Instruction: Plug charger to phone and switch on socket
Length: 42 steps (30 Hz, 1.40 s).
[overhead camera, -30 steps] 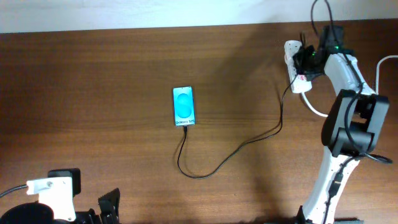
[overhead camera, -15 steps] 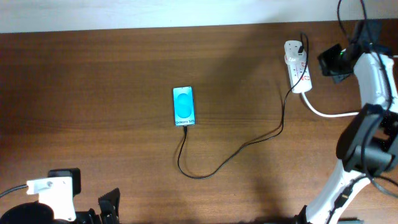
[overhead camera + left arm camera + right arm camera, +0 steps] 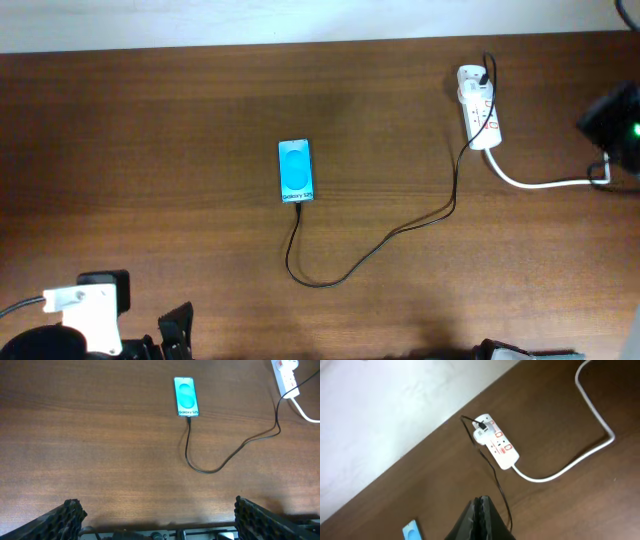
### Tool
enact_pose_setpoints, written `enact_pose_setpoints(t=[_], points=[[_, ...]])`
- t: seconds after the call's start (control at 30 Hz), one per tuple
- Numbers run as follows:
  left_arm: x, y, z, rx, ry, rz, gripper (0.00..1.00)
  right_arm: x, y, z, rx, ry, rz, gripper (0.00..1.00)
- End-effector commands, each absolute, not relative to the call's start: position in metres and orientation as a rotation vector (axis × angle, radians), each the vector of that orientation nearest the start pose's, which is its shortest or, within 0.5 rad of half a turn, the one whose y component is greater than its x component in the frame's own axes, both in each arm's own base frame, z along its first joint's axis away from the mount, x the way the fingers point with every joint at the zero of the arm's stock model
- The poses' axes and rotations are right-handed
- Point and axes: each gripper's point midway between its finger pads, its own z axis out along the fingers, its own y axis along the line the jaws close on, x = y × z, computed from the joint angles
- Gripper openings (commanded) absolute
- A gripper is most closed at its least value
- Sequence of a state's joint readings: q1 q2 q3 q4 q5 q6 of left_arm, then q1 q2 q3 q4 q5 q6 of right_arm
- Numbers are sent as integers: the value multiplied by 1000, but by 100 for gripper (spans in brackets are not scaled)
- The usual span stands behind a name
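Observation:
The phone (image 3: 295,170) lies face up mid-table, cyan screen lit; it also shows in the left wrist view (image 3: 186,397) and at the bottom of the right wrist view (image 3: 412,531). The black charger cable (image 3: 380,240) runs from the phone's near end in a loop to the white socket strip (image 3: 479,107) at the back right, where its plug sits in the far outlet. The socket also shows in the right wrist view (image 3: 496,443). My right gripper (image 3: 481,505) is shut and empty, high above the table at the right edge (image 3: 612,125). My left gripper (image 3: 157,520) is open and empty at the front left.
The socket's thick white cord (image 3: 540,183) curves off the table's right side. A white wall (image 3: 380,415) runs behind the table's back edge. The left arm's base (image 3: 90,310) sits at the front left corner.
My right arm has pulled away from the socket strip, going right and up until it has mostly left the overhead view. The phone, cable and left arm have not moved.

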<state>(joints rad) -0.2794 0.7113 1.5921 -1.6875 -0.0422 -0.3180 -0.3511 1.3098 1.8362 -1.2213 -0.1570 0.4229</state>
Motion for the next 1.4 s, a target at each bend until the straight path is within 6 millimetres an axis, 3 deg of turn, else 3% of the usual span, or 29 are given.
enact_pose_setpoints(t=[0.0,0.03,0.07,0.13,0.2,0.4,0.47,0.6,0.67,0.73,1.0,1.13,1.37], points=[[98,-20,336,-71,2386,-230,99,263,-69,411,692,2085,176,4],[98,-20,336,-71,2386,-230,99,246,-63,414,690,2080,175,5],[98,-20,336,-71,2386,-230,99,234,-58,415,690,2080,175,13],[98,-20,336,-71,2386,-230,99,209,-49,410,702,2104,177,49],[98,-20,336,-71,2386,-230,99,186,-41,391,746,2197,180,99],[98,-20,336,-71,2386,-230,99,165,-33,371,791,2311,189,98],[98,-20,336,-71,2386,-230,99,158,-28,370,633,2353,148,98],[98,-20,336,-71,2386,-230,99,114,-12,385,437,2234,58,98],[98,-20,336,-71,2386,-230,99,94,-5,379,415,2186,41,98],[98,-20,336,-71,2386,-230,99,86,1,364,387,2132,52,98],[98,-20,336,-71,2386,-230,99,125,29,329,63,1818,228,98],[98,-20,336,-71,2386,-230,99,166,35,299,-39,1730,275,98],[98,-20,336,-71,2386,-230,99,210,33,250,-27,1580,306,98]])
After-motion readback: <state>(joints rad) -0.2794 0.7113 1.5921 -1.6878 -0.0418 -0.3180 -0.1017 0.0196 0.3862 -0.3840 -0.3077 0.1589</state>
